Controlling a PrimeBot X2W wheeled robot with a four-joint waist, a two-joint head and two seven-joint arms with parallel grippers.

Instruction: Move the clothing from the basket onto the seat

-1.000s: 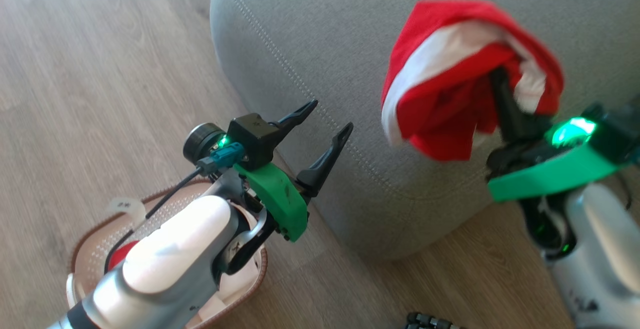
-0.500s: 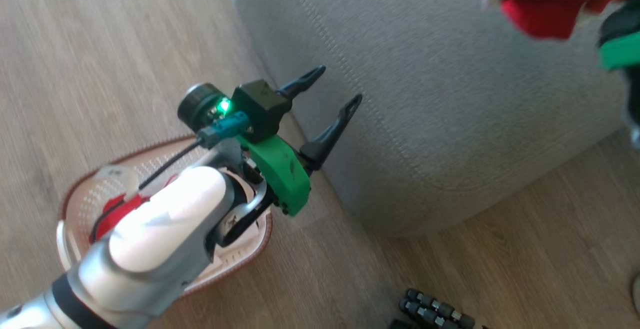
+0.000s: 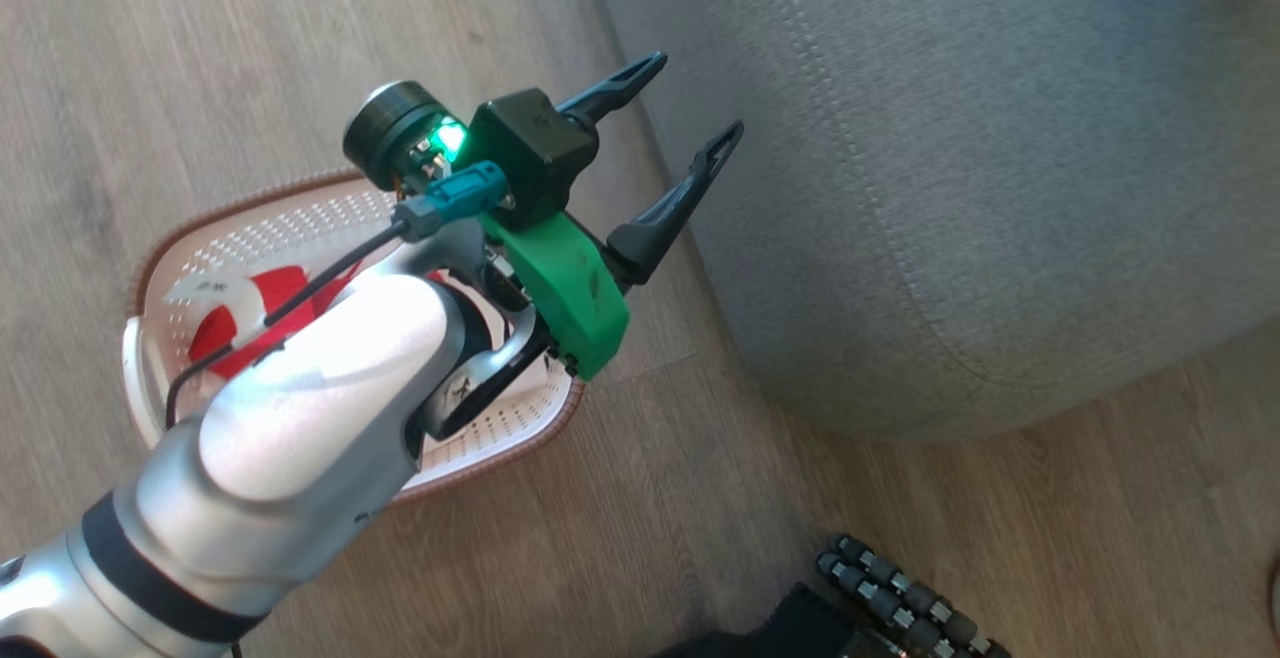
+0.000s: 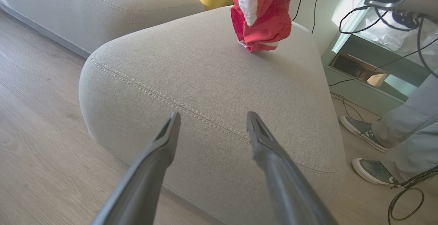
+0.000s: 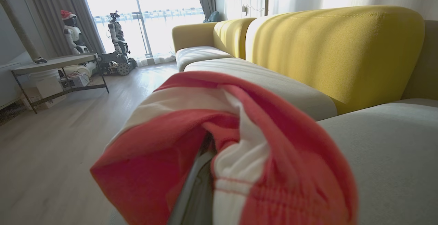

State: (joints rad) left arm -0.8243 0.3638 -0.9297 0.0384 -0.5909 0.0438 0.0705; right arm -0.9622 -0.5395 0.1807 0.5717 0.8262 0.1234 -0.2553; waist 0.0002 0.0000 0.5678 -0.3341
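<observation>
In the head view my left gripper stands open and holds nothing, well above the floor at the near edge of the grey seat. Red and white clothing lies in the cream basket, partly hidden by my forearm. In the left wrist view my left gripper points at the seat, where a red garment hangs down with its lower end on or just above the cushion. My right gripper is shut on that clothing, which drapes over its fingers.
A person's legs and grey shoes stand right of the seat, near cables and a low cabinet. Yellow backrests line the sofa. A metal-legged table and other robots stand far off by the window. My wheeled base shows below.
The head camera has swung left, so more of the basket shows. My right gripper has carried the red garment up and right, nearly out of that view. The left gripper stays open.
</observation>
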